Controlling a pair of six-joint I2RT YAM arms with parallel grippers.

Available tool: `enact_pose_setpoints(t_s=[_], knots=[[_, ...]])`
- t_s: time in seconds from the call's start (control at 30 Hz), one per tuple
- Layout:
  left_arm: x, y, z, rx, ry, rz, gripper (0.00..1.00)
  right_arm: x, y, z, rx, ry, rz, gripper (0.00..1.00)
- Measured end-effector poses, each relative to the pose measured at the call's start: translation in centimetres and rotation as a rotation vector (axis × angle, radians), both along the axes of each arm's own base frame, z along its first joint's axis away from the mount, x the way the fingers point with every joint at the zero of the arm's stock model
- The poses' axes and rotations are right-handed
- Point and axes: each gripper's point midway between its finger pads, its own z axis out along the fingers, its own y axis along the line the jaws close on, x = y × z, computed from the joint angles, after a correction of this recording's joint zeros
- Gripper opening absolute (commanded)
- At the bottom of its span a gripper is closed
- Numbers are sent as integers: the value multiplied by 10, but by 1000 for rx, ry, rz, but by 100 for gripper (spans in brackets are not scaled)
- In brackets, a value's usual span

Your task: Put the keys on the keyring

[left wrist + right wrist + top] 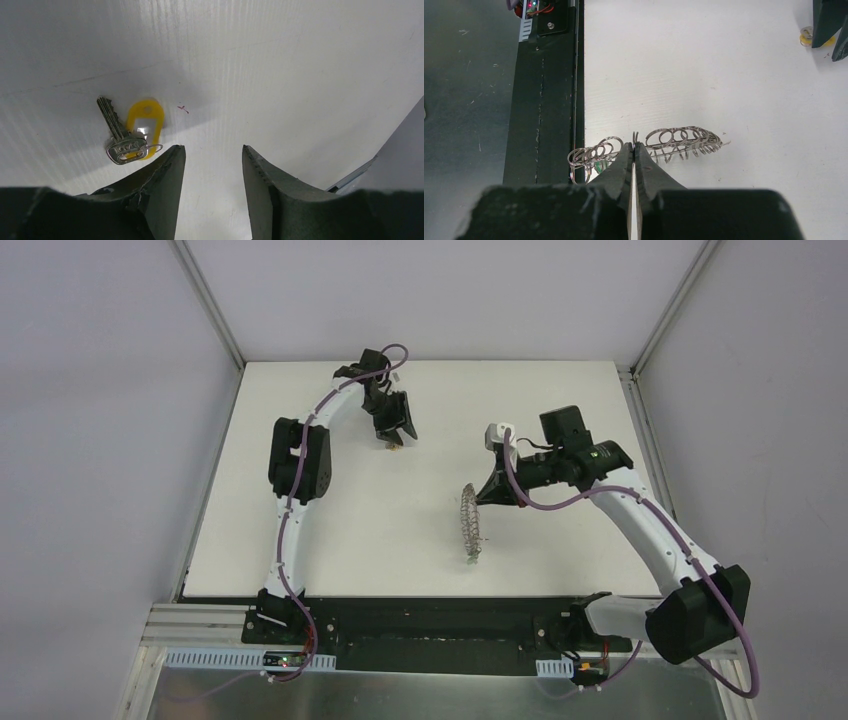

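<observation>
The yellow key [124, 148], a silver key with a yellow tag, lies flat on the white table, just left of and beyond my left gripper [212, 148], which is open and empty. From above, this key [393, 446] sits under the left gripper [397, 435] just left of the middle. My right gripper [634, 145] is shut on one wire loop of the keyring [684, 139], which hangs above the table [470, 525]. A bit of green [600, 165], the green key's head, shows among the loops at the ring's near end. From above, the right gripper [480, 497] is at the ring's far end.
A black strip [440, 625] and an aluminium rail run along the table's near edge. The black strip [544, 100] lies close to the keyring's near end. Grey walls enclose the white table [330, 540] on three sides.
</observation>
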Motion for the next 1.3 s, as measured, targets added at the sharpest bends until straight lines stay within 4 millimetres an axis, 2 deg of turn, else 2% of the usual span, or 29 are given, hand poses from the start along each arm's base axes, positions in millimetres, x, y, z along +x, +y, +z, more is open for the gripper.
enact_pose_setpoints(t_s=[0.2,0.37,0.63,0.8,0.87,0.97,1.2,1.3], knots=[[-16,4,-19,17,80,29,49,-2,-2,8,21,-4,-9,0],[-15,12,-13,58,35,13,49,-1,-4,11,31,-8,-19,0],[2,29,21,160,-152,-86,51,0,-5,12,32,-6,-24,0],[30,35,57,232,-297,-184,51,0,-4,12,33,-8,-24,0],[39,36,62,250,-340,-217,52,0,-5,12,33,-7,-24,0],[36,40,51,280,-329,-263,53,0,-5,11,33,-7,-25,0],[21,44,5,299,-197,-291,53,1,-6,9,32,-5,-30,0],[16,40,3,277,-163,-265,53,2,-6,9,32,-5,-30,0]])
